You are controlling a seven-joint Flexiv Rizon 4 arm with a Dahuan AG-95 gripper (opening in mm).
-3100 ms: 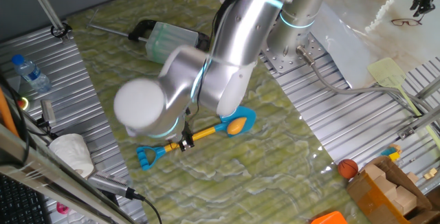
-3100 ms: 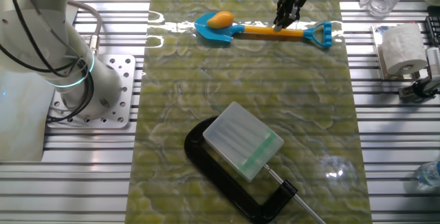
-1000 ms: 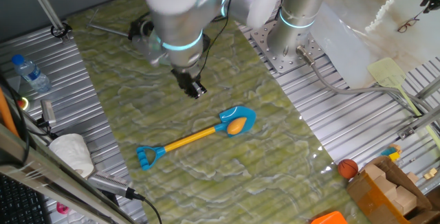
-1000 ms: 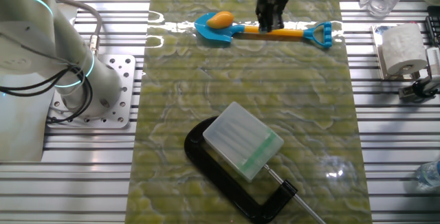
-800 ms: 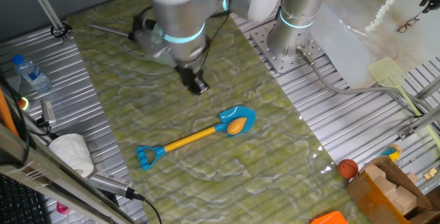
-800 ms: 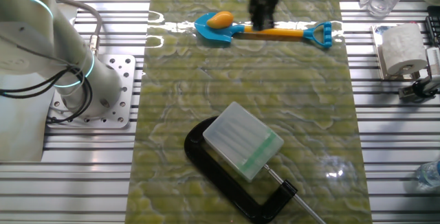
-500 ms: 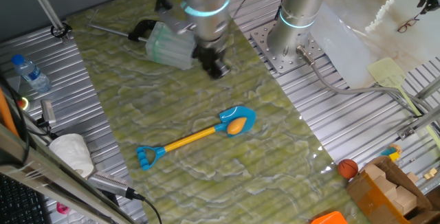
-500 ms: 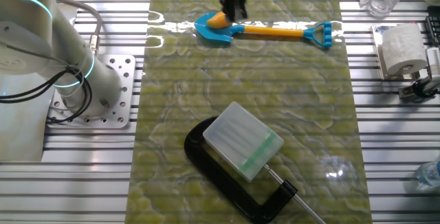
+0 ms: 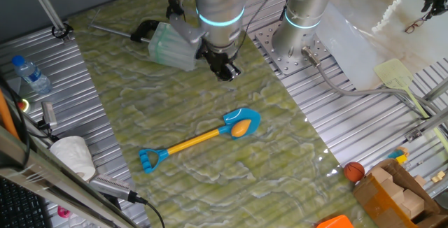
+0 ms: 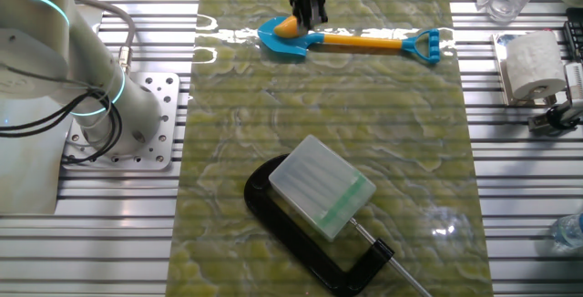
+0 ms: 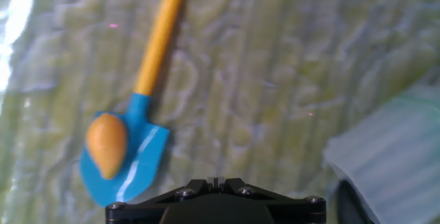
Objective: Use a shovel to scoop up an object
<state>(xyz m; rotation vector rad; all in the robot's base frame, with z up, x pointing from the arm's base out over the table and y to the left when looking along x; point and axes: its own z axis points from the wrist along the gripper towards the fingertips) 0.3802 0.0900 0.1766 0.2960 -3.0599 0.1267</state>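
Note:
The shovel (image 9: pixel 199 139) lies flat on the green mat, blue blade (image 9: pixel 243 122) to the right, D-shaped end at the left. The orange-yellow lump (image 9: pixel 240 127) rests on the blade. In the other fixed view the shovel (image 10: pixel 364 40) lies at the mat's far edge with the lump (image 10: pixel 290 27) on its blade. The hand view shows the blade (image 11: pixel 137 165) and the lump (image 11: pixel 108 143) at lower left. My gripper (image 9: pixel 225 69) hangs above the mat, apart from the shovel, beyond the blade. Its fingertips (image 11: pixel 214 181) are together and hold nothing.
A black C-clamp with a translucent box (image 9: pixel 171 43) lies at the mat's back; it also shows in the other fixed view (image 10: pixel 319 188). A paper roll (image 9: pixel 73 154), a water bottle (image 9: pixel 31 74), an orange ball (image 9: pixel 354 171), a pale green spatula (image 9: pixel 399 77) and wooden blocks (image 9: pixel 395 186) sit off the mat.
My gripper has moved from above the yellow shaft to the right, toward the arm's base, and stands past the blade. The shovel and the lump have not moved.

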